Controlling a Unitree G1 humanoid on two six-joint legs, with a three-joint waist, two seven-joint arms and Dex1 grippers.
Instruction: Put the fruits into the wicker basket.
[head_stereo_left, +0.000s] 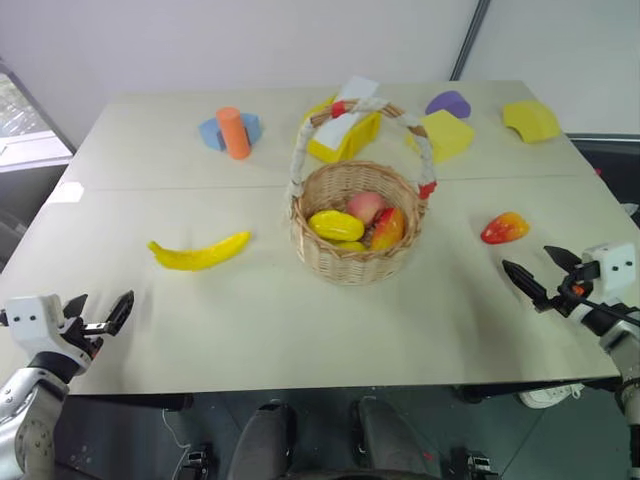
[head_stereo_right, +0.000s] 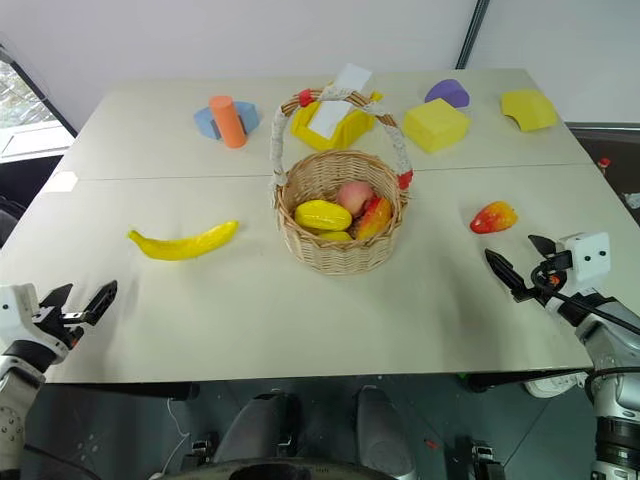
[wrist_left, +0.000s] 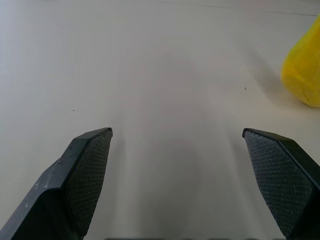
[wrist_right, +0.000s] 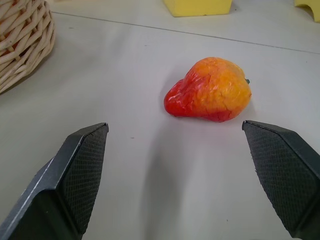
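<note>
Banana next, mango after

Mango lies right of centre on the tabletop, right of the wicker basket; banana left. My right gripper and left gripper both gape empty. I should straddle the banana's middle squarely before closing.

A pale table has wide bare surface along its near edge. The right gripper hangs with jaws spread, and open tabletop lies between it and the mango. The left gripper, also spread wide, faces bare surface up to the banana. The wicker basket stands mid-table between the two fruits; its tall arched handle spans the opening crosswise, leaving gaps front and back. Foam blocks crowd the far edge.
</note>
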